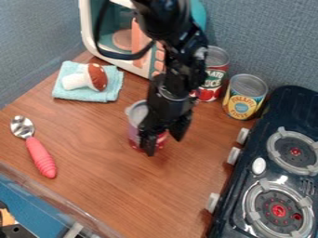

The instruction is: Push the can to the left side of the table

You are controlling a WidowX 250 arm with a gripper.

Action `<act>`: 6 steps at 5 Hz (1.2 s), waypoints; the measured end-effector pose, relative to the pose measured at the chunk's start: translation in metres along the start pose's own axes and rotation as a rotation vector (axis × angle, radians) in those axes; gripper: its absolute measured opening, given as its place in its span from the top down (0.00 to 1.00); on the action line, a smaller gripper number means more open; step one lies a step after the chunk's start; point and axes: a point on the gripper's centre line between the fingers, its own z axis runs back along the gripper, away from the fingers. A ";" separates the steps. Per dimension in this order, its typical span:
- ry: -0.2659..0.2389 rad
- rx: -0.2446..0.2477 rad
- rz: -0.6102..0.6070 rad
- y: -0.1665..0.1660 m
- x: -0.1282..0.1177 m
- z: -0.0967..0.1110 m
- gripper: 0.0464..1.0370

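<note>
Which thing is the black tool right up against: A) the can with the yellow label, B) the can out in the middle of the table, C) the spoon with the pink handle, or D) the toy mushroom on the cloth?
B: the tool is right at that can, partly covering it from view.

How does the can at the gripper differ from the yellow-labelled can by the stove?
The can at the gripper shows red low on its side; the yellow-labelled can has blue too.
The can at the gripper is partly hidden behind the gripper; the yellow-labelled can stands unobstructed beside the stove.
Both are upright cylinders with silvery tops.
</note>
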 end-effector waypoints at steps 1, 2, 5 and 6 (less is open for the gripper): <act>-0.021 -0.002 0.048 0.008 0.017 -0.005 0.04; -0.051 0.009 0.095 0.016 0.037 -0.007 0.04; -0.126 0.063 0.255 0.046 0.096 -0.011 0.04; -0.113 0.038 0.268 0.050 0.094 -0.001 0.04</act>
